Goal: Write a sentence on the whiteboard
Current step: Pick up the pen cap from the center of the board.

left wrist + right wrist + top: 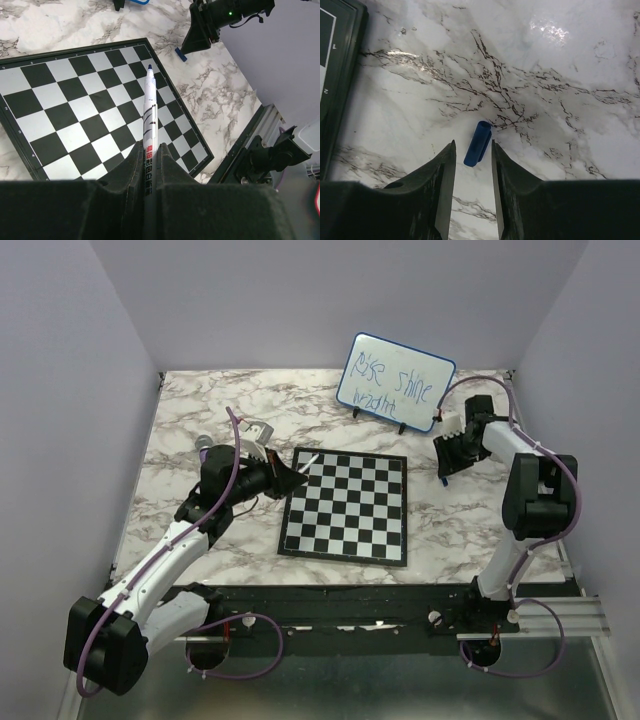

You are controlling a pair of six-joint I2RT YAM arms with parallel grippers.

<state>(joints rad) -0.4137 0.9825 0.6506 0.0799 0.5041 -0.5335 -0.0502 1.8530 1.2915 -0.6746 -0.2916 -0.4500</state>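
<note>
Marble-patterned table (190, 420) is carrying the whiteboard (396, 383), standing near its far right corner, bearing the sentence (392, 380). Left fingers (127, 172) are gripping a marker (150, 110) over the chessboard (75, 100); right fingers (442, 172) are hanging open, straddling a blue cap (478, 143).

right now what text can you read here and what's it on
"Rise shine": blue sentence on the whiteboard; the word beneath is unclear, maybe "bright".
marker: red and black barrel print, too blurred to read.
chessboard rim: tiny white numbers, "1" and "2" among them.
</note>
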